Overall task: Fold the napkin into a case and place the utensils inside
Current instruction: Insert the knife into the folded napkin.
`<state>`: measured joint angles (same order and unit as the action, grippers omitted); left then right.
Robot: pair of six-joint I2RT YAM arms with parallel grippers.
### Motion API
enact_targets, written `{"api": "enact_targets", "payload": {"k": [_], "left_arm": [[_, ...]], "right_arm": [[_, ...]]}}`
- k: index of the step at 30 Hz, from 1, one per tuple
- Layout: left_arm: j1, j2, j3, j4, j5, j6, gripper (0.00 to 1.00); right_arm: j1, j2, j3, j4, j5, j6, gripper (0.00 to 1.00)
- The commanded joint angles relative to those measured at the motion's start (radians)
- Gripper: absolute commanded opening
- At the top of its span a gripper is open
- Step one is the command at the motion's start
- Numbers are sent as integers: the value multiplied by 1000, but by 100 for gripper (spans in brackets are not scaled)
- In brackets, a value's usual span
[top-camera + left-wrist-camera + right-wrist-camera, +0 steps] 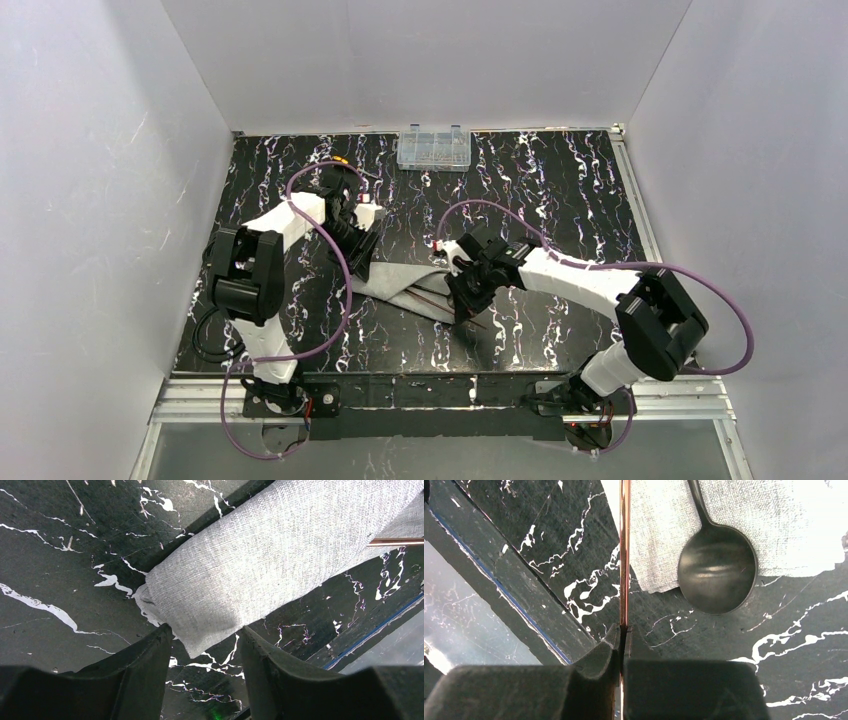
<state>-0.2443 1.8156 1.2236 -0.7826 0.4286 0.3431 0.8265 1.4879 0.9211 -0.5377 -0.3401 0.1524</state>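
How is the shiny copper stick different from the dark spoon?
The copper stick is thin and straight; the spoon ends in a wide, dark, round bowl. The stick is pinched in the right gripper's shut jaws; the spoon lies loose. The spoon's bowl rests partly on the grey napkin; the stick runs beside its edge. Both sit at the napkin's end.

Soft, even light from above fills the top view: white walls bright, marbled table [560, 190] dark. In the right wrist view the napkin [659, 535] beyond the jaws burns out to white at upper right, the spoon [717, 570] has a dull sheen, and the copper utensil [625, 555] gleams. In the left wrist view the weave ahead of the jaws is crisp, while the fingers [145, 675] are dark and blurred.
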Motion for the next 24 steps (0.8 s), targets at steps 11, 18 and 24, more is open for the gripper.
{"api": "enact_targets", "payload": {"k": [11, 18, 24], "left_arm": [[-8, 26, 8, -43, 6, 41, 39], [-10, 26, 24, -67, 12, 51, 37], [-12, 18, 19, -80, 20, 62, 36]], "right_arm": [[16, 7, 10, 152, -21, -40, 1], [16, -11, -47, 256, -22, -42, 1], [18, 43, -66, 370, -48, -31, 1]]}}
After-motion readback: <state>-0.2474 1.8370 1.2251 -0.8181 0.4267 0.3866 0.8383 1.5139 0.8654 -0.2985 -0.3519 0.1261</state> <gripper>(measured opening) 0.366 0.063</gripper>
